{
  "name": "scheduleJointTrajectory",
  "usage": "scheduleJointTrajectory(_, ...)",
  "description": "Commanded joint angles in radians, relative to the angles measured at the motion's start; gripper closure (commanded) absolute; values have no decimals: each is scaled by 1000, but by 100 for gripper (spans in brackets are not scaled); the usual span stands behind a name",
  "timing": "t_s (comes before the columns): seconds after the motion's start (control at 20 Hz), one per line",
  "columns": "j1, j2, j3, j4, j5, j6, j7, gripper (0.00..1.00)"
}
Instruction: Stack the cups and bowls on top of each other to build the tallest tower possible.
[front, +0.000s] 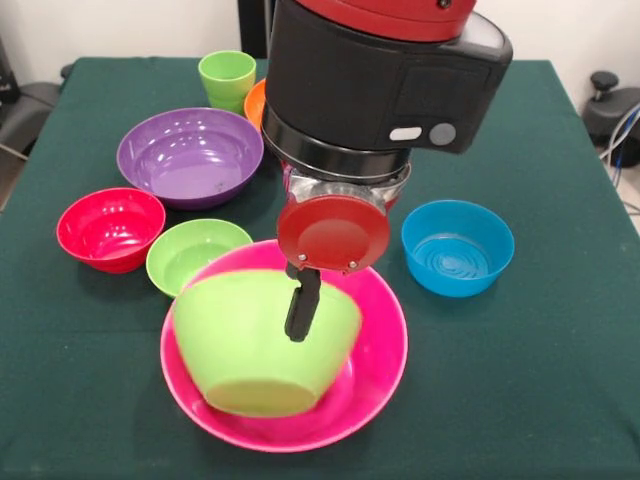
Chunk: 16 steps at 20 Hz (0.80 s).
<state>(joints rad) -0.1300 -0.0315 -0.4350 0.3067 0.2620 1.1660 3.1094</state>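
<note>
Glossy plastic everywhere: a big lime bowl (262, 345) sits tilted inside the huge pink bowl (375, 350). Gripper (301, 310) pinches the lime bowl's rim, one black finger (301, 312) showing.

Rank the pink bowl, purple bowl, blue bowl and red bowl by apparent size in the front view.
1. Pink bowl, clearly widest, though also nearest the camera.
2. Purple bowl.
3. Blue bowl and red bowl: they look about alike, so no ranking between them.
</note>
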Motion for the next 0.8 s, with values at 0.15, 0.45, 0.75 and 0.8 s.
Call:
scheduleJointTrajectory(0.15,-18,13,43,71,-57,51,-254,0)
scheduleJointTrajectory(0.45,-18,12,42,78,-50,47,-249,0)
scheduleJointTrajectory(0.75,-14,10,47,82,-46,44,-247,0)
scheduleJointTrajectory(0.8,-14,9,48,81,-44,46,-246,0)
